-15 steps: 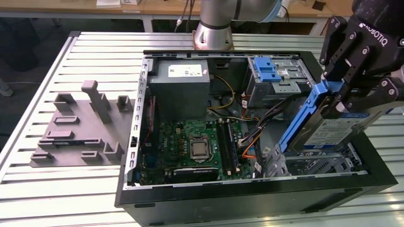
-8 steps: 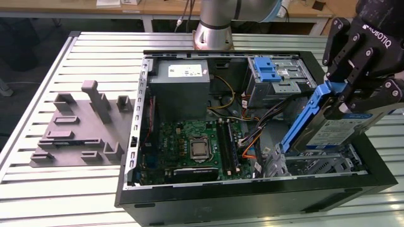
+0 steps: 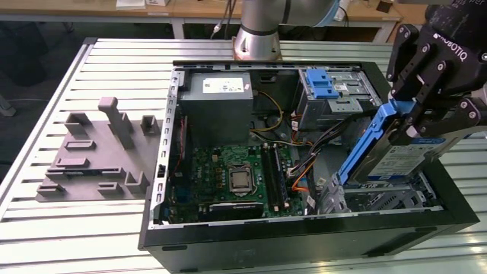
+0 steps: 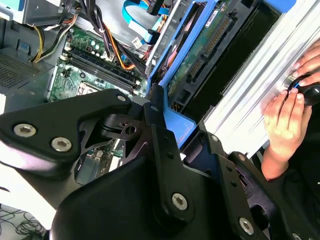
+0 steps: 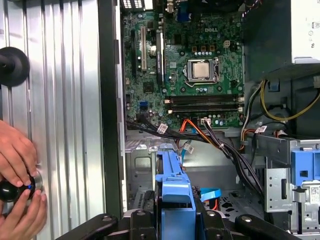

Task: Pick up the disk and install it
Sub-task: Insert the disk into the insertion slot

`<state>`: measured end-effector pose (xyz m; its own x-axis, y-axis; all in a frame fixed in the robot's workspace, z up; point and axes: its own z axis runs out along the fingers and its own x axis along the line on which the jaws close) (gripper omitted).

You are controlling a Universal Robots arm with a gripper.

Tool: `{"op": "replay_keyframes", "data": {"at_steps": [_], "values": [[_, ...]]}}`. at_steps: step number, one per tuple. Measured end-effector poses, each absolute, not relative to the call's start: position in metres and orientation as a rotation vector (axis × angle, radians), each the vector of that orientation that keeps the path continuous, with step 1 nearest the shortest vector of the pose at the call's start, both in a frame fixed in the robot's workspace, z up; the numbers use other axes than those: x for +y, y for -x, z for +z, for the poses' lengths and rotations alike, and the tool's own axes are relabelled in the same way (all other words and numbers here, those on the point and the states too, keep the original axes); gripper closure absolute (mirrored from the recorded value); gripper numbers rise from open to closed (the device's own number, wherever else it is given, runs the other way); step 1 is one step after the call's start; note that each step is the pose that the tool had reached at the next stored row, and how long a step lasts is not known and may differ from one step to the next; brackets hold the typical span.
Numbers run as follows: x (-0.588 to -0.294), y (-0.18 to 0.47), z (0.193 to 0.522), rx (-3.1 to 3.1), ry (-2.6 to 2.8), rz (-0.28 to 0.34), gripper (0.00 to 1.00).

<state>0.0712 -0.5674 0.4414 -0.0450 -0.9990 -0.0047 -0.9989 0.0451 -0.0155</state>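
Note:
The disk, a silver drive with a blue-and-white label in a blue plastic carrier, hangs tilted with one end up above the metal drive cage. That cage sits in the near corner of the open computer case on the exterior view's right. My gripper is shut on the disk's upper end. In the second wrist view the disk's circuit-board underside and connector run away from the black fingers. The first wrist view has the carrier's blue edge standing over the cage.
The case holds a green motherboard, a grey power-supply box, loose cables and a bare blue caddy in the far bay. A grey fixture lies on the slatted table. A person's hands rest on a knob beside the case.

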Motion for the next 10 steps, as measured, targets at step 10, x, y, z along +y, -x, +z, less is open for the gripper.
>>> {"op": "replay_keyframes", "data": {"at_steps": [10], "values": [[-0.5674,-0.0712,0.4381,2.261,2.161,-0.012,0.64]]}}
